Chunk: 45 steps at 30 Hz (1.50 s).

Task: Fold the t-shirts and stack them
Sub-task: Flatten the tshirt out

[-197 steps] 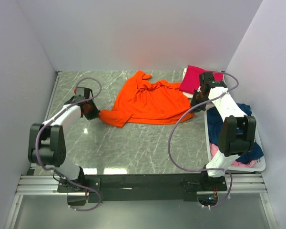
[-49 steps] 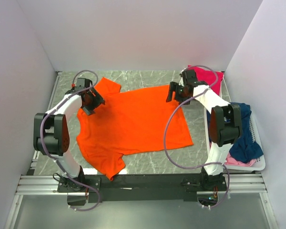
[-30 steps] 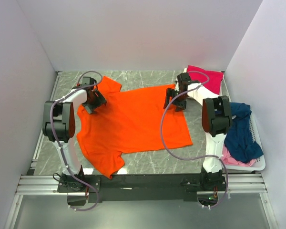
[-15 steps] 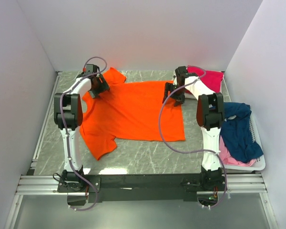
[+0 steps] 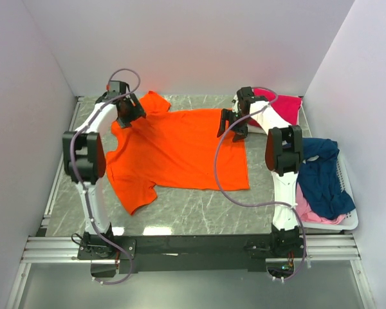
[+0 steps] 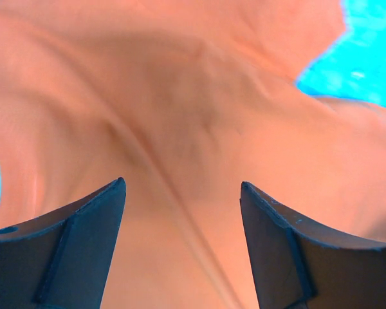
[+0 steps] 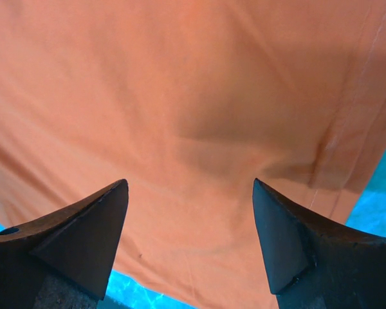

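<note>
The bright orange t-shirt lies spread flat on the marble table, one sleeve pointing to the front left. My left gripper hovers open over its back left shoulder, and in the left wrist view it has only orange cloth below it. At the shirt's back right corner my right gripper is open as well; the right wrist view shows it over the orange cloth near its edge, gripping nothing. A magenta-pink t-shirt lies folded at the back right.
A white basket stands at the right edge, holding a navy blue t-shirt and a pale pink one. Bare marble table shows in front of the orange shirt. White walls close the back and sides.
The orange shirt, crumpled at first, now lies flat and has slid toward the back wall. Both arms have reached farther back; both are still moving.
</note>
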Tool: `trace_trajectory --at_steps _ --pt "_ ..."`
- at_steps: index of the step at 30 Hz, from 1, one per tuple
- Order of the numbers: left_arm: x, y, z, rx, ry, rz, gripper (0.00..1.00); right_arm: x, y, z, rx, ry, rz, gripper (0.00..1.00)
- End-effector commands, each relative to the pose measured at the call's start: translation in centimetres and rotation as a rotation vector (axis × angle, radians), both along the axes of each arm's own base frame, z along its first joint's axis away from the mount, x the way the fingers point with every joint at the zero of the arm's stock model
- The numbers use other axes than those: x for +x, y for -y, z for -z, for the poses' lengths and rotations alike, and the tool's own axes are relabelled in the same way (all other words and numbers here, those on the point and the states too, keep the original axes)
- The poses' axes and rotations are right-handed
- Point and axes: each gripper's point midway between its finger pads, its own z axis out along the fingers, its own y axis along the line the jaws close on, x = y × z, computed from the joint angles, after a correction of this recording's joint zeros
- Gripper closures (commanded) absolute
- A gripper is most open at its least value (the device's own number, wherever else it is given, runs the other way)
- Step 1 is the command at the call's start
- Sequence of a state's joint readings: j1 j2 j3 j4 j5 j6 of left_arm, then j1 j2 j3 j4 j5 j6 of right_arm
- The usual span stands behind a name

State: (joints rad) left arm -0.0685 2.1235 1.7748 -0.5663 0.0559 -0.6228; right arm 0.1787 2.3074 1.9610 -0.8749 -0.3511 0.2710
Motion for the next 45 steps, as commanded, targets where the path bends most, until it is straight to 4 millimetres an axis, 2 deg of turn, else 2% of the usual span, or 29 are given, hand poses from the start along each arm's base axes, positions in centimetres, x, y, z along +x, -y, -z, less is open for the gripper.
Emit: trace_trajectory --at_steps 1,3,4,5,6,8,9,11,12,14,15,20,24,27,30,37,40,45 --pt "-2.3 0.3 -5.8 -0.032 0.096 -0.026 0.23 -0.5 -0.4 -4.7 0.053 0.089 -0.021 0.16" --pt "-3.6 0.2 -5.4 -0.035 0.075 -0.037 0.22 -1.0 -0.5 -5.4 0.062 0.103 -0.024 0.16" --pt "-5.0 0.2 -4.9 -0.045 0.056 -0.041 0.23 -1.6 -0.7 -5.5 0.066 0.102 -0.030 0.16" --pt "-5.4 0.2 -4.7 -0.054 0.059 -0.045 0.22 -2.0 -0.6 -5.2 0.066 0.095 -0.032 0.16" --pt "-6.9 0.4 -3.1 -0.064 0.019 -0.043 0.22 -2.4 -0.7 -5.1 0.064 0.094 -0.037 0.16" --pt "-7.9 0.5 -3.3 -0.085 0.031 -0.054 0.22 -3.6 -1.0 -4.4 0.060 0.078 -0.050 0.16" --pt "-9.1 0.5 -1.9 -0.090 -0.005 -0.062 0.22 -4.0 -1.2 -4.2 0.055 0.075 -0.060 0.16" --pt "-10.1 0.5 -1.8 -0.097 -0.004 -0.068 0.22 -5.2 -1.5 -3.6 0.040 0.067 -0.075 0.16" --pt "-11.1 0.3 -0.8 -0.098 -0.027 -0.077 0.22 -5.6 -1.5 -3.4 0.035 0.065 -0.079 0.16" --pt "-11.8 0.0 -0.4 -0.107 -0.030 -0.085 0.22 -6.7 -1.6 -2.9 0.026 0.058 -0.090 0.16" --pt "-12.8 -0.2 0.4 -0.112 -0.053 -0.092 0.22 -7.5 -1.5 -2.2 0.020 0.039 -0.090 0.16" --pt "-15.0 -1.7 2.6 -0.107 -0.108 -0.131 0.22 -8.7 -1.3 -1.3 0.003 0.032 -0.082 0.16" --pt "-15.1 -2.3 3.1 -0.095 -0.107 -0.122 0.22 -9.0 -1.1 -0.4 -0.005 -0.001 -0.063 0.16" --pt "-14.9 -3.7 3.6 -0.097 -0.117 -0.136 0.22 -8.7 -1.2 -0.1 -0.006 -0.009 -0.054 0.16" --pt "-14.8 -4.3 4.8 -0.071 -0.146 -0.132 0.22 -8.5 -1.3 0.5 -0.003 -0.033 -0.046 0.16" --pt "-14.8 -5.7 6.7 -0.030 -0.193 -0.153 0.22 -7.7 -1.7 0.6 0.033 -0.048 -0.028 0.16" --pt "-14.2 -6.0 7.4 -0.020 -0.212 -0.148 0.22 -7.7 -1.4 1.2 0.027 -0.067 -0.021 0.16" --pt "-12.1 -6.8 7.8 0.015 -0.225 -0.121 0.22 -6.9 -0.7 1.9 0.027 -0.085 -0.002 0.16"
